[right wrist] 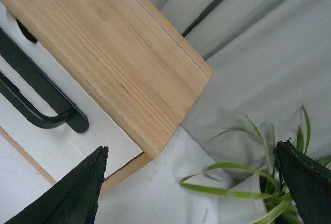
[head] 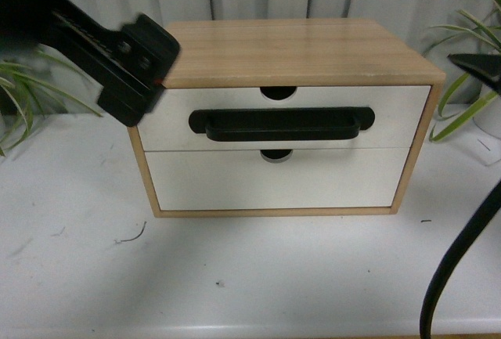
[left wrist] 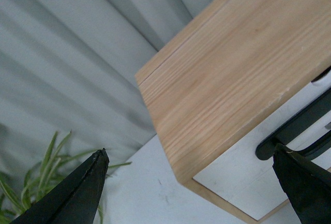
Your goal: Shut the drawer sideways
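Judged the drawer (head: 391, 116) light and stiff, best pushed on its white front by the black bar (head: 282, 125), with left gripper (left wrist: 190, 151) and right gripper (right wrist: 190, 149) spread wide.

The blurred black left gripper (head: 145, 73) hides the left end of the white, black-handled drawer (head: 313, 108); the picture's edge crops the black right gripper (head: 479, 66).

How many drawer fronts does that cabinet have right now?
2: the drawer with the black bar handle sits on top; the plain handle-less front is directly beneath it. None appears hidden.
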